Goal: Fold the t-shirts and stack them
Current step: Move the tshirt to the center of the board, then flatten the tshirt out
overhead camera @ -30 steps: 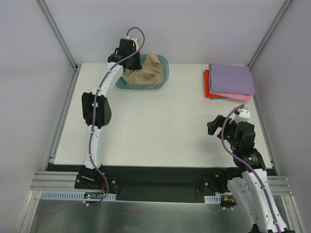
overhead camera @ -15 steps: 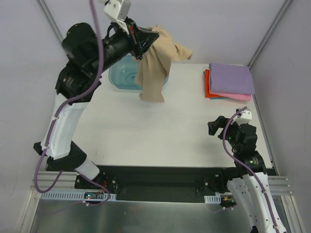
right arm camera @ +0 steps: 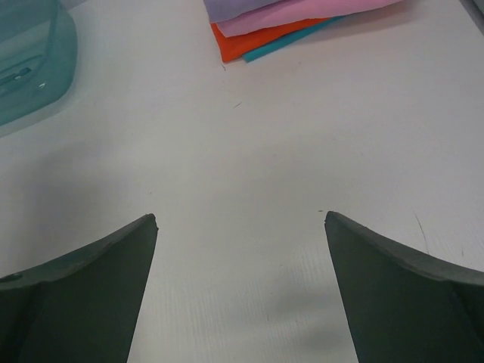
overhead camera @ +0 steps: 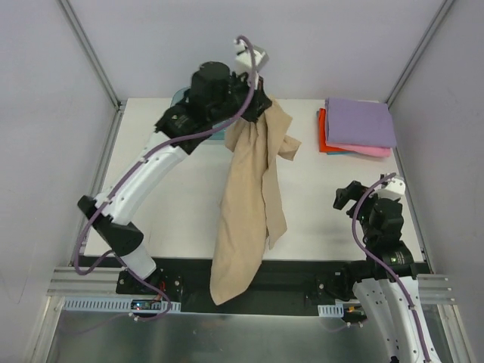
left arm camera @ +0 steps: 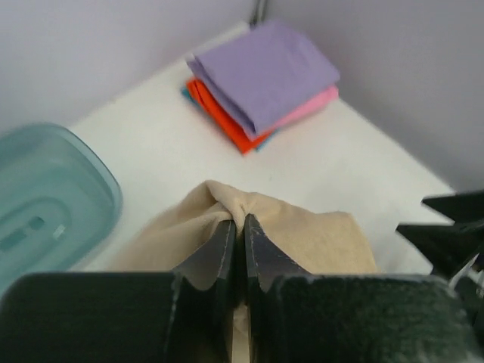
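My left gripper [overhead camera: 257, 106] is shut on the tan-beige t-shirt [overhead camera: 249, 204] and holds it high, so the cloth hangs long over the table's middle and front edge. In the left wrist view the jaws pinch a fold of the tan shirt [left arm camera: 302, 234]. A folded stack sits at the back right: the lilac-purple shirt [overhead camera: 361, 122] on top, the pink one [overhead camera: 368, 150] under it, then the red-orange one [overhead camera: 324, 136], a teal one lowest. The stack also shows in the left wrist view [left arm camera: 265, 72] and the right wrist view [right arm camera: 287, 11]. My right gripper [overhead camera: 346, 198] is open and empty above the table at the front right.
A translucent teal plastic tub [left arm camera: 45, 200] stands at the back left of the white table [overhead camera: 166, 204], mostly hidden by my left arm in the top view. It shows in the right wrist view [right arm camera: 30, 53]. Aluminium frame posts [overhead camera: 87, 49] rise at the back corners.
My left arm has swung right and forward with the tan shirt, which now hangs full length instead of bunched. My right gripper has drawn slightly to the right.
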